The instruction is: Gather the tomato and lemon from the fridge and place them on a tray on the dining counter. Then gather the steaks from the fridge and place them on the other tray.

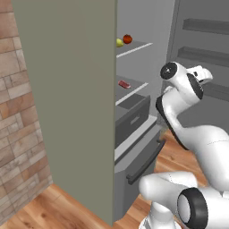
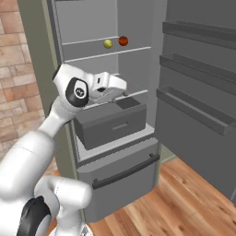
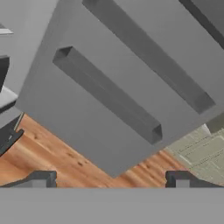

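Gripper (image 3: 109, 179): fingers (image 3: 41, 178) set wide apart, nothing between them; the hand view looks along them at the open fridge door and its bins (image 3: 109, 94) over the wood floor (image 3: 48, 148).
Arm: raised in front of the open fridge (image 2: 115, 152).
Lemon (image 2: 108, 44): on an upper shelf, tomato (image 2: 123, 41) just beside it.
Steak (image 1: 124, 84): the left base view shows one red-pink slab on the shelf below; in the right base view the arm covers that spot.
Drawer (image 2: 110, 120): pulled out under the shelves.
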